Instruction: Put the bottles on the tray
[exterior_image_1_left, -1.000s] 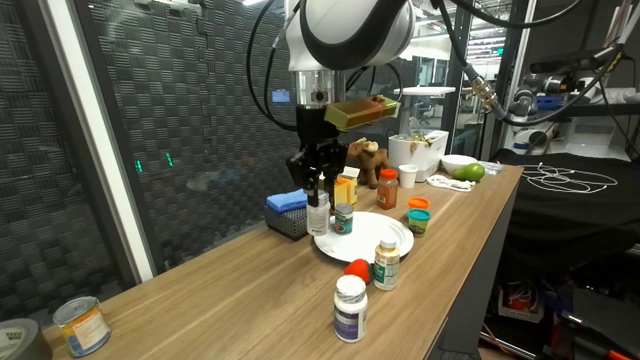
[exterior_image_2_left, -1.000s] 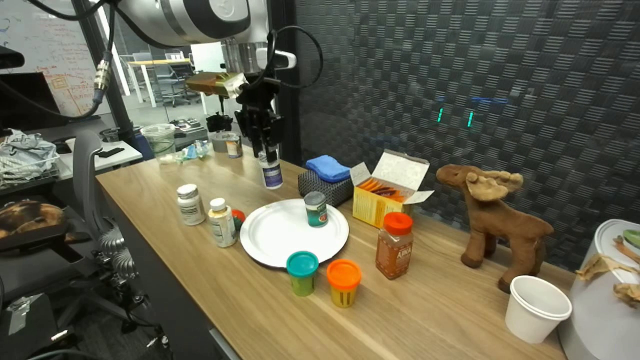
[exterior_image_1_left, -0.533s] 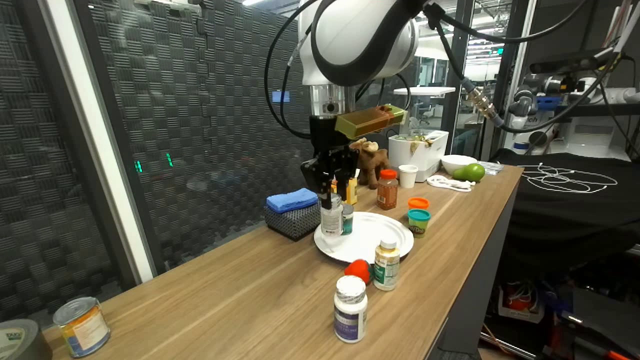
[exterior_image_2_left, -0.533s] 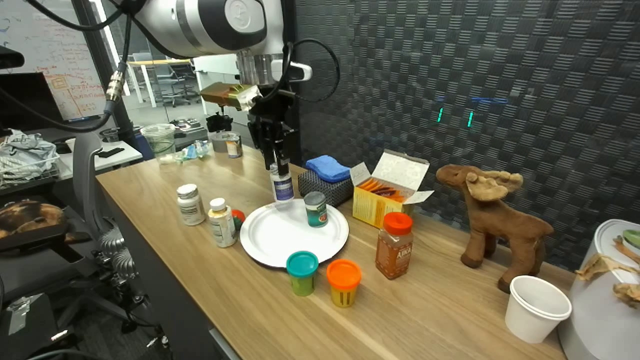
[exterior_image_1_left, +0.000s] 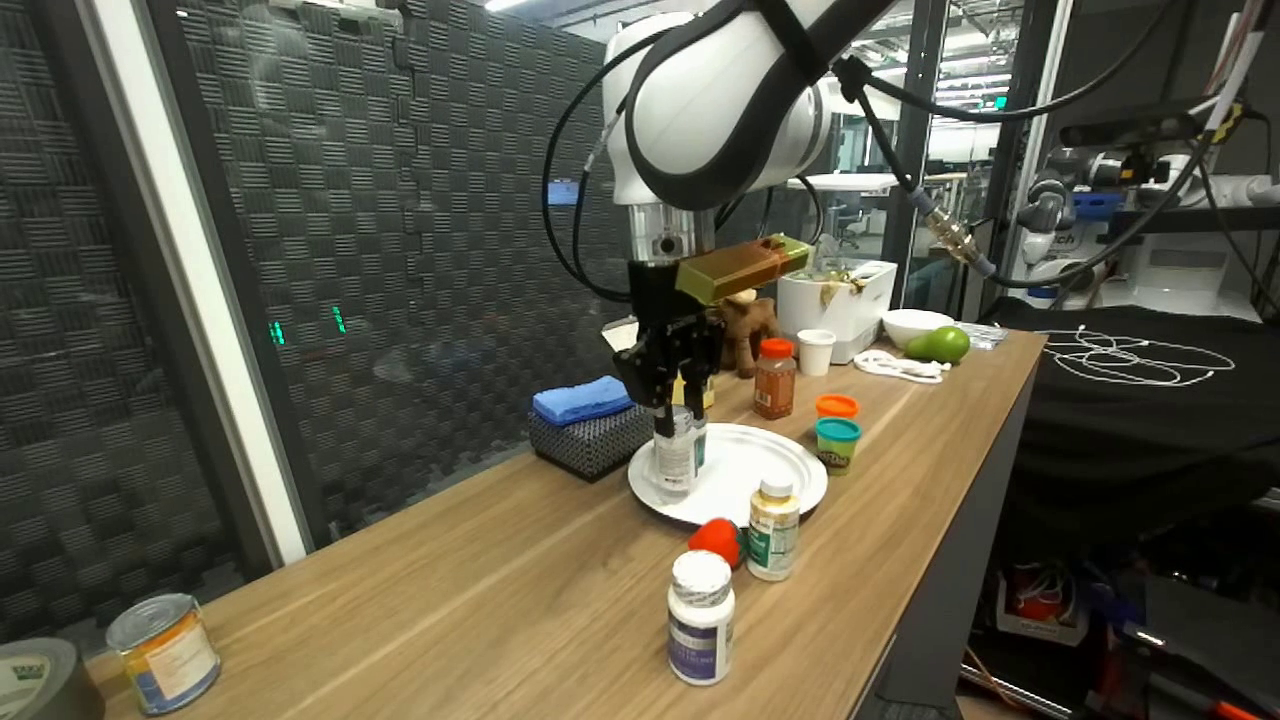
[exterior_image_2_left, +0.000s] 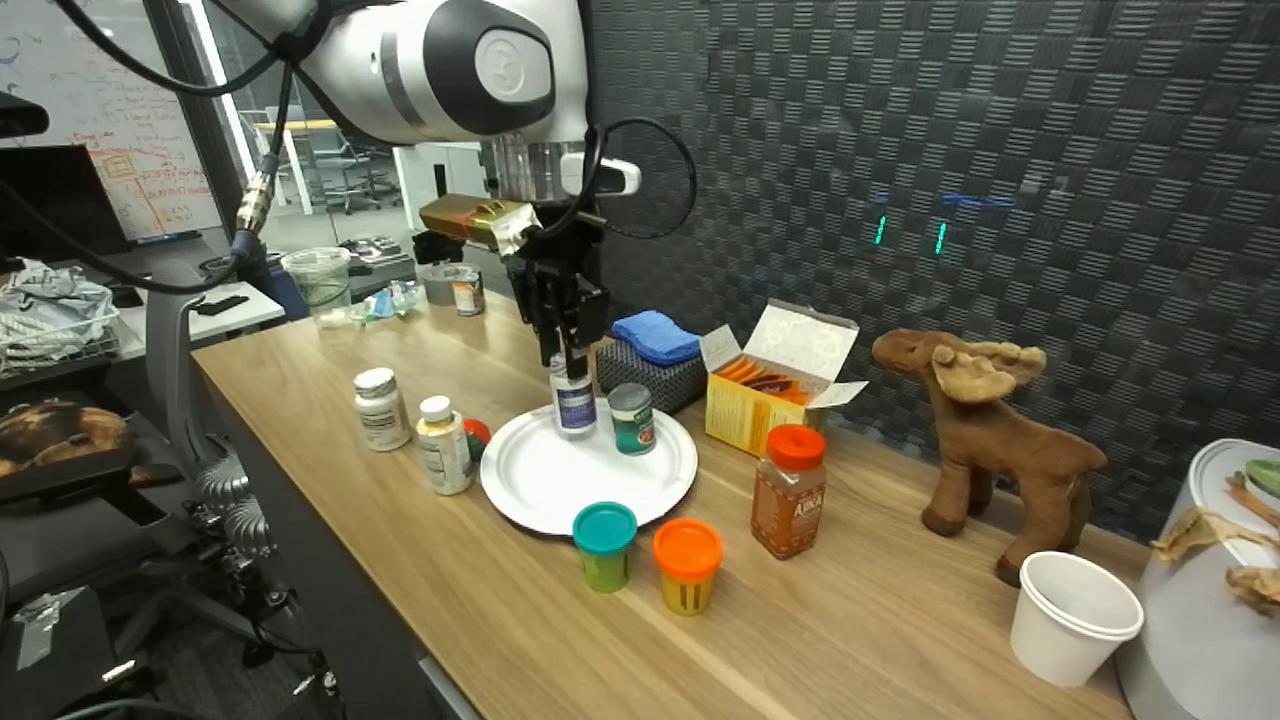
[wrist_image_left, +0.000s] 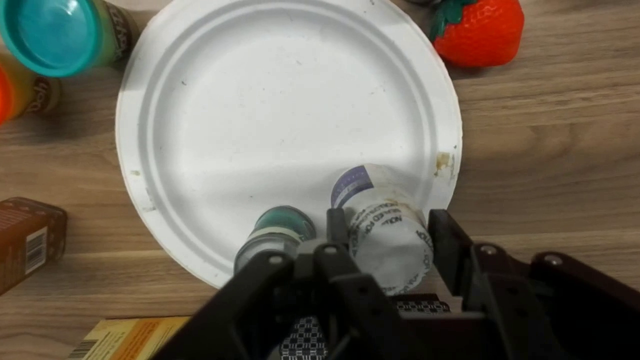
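My gripper (wrist_image_left: 390, 225) is shut on a white bottle with a purple label (exterior_image_2_left: 576, 410), one finger on each side of its sealed cap. Upright over the far part of the round white tray (exterior_image_2_left: 560, 490), that bottle has its base at or just above the surface; I cannot tell which. Beside it on the tray stands a small dark green can (exterior_image_2_left: 632, 425) with a grey top. On the table are a purple-labelled white bottle (exterior_image_1_left: 700, 630), a green-labelled white-capped bottle (exterior_image_1_left: 773, 535) and a red-capped bottle (exterior_image_2_left: 790, 500).
A red strawberry (wrist_image_left: 477, 32) lies against the bottles by the tray. Teal-lidded (exterior_image_2_left: 605, 545) and orange-lidded tubs (exterior_image_2_left: 687, 565) stand at its near rim. Behind are a yellow box (exterior_image_2_left: 760, 400) and a dark box with blue cloth (exterior_image_2_left: 655, 340). A toy moose (exterior_image_2_left: 980, 430) stands farther along.
The gripper has carried the purple-labelled bottle over the tray and downward, bringing it beside the dark green can. The grip has stayed the same, and the other objects have not moved.
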